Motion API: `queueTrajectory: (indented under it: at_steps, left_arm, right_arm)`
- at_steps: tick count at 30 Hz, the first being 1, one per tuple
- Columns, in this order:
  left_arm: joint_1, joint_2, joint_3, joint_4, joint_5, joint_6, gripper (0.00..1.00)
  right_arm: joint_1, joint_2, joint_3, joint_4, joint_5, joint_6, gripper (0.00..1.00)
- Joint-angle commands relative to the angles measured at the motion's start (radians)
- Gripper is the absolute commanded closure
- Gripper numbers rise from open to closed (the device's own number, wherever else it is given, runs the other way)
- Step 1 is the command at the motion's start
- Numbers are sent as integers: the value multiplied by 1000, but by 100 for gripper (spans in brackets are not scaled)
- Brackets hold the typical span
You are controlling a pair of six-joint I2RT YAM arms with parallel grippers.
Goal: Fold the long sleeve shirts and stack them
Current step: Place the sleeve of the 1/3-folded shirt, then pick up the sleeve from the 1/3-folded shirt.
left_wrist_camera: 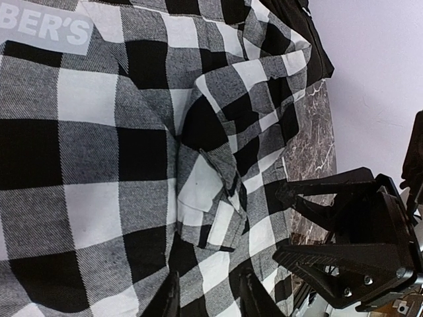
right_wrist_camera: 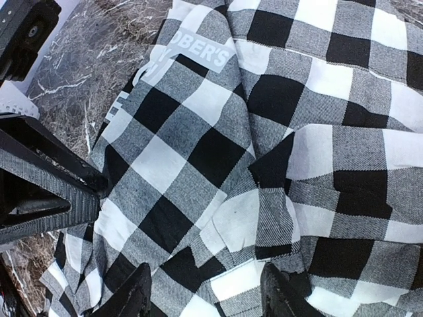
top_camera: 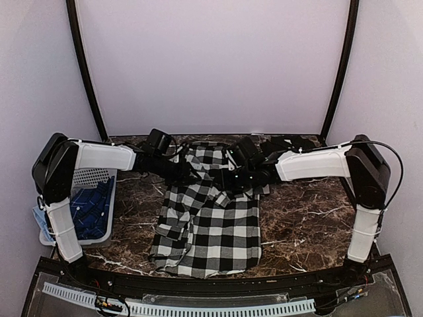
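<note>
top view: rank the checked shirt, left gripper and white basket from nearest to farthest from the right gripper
1. checked shirt: directly beneath the right gripper, in the middle.
2. left gripper: just to its left, also over the shirt's far part.
3. white basket: farthest, out at the left side.

arms [top_camera: 102, 157]: white shells, black joints | fingers [right_wrist_camera: 137, 294]: black | cable [top_camera: 401, 175]: black, right side

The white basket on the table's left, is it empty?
No: the overhead view shows dark blue cloth lying inside the white basket.
</note>
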Motion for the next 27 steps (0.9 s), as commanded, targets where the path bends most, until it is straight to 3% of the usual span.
queueTrajectory:
  at_steps: [1, 12, 20, 27]
  left_arm:
    - [-43, -20, 9, 15, 8, -17, 69]
    - [-111, 11, 29, 18, -80, -91, 68]
    - [-111, -9, 13, -2, -91, -57, 68]
    - [-112, -11, 14, 10, -96, -57, 68]
  right_arm:
    - [-10, -68, -68, 32, 12, 6, 48]
    - [-71, -21, -152, 144, -99, 21, 48]
    - [-83, 48, -160, 185, -114, -3, 35]
    - [-82, 95, -140, 242, -222, 42, 39]
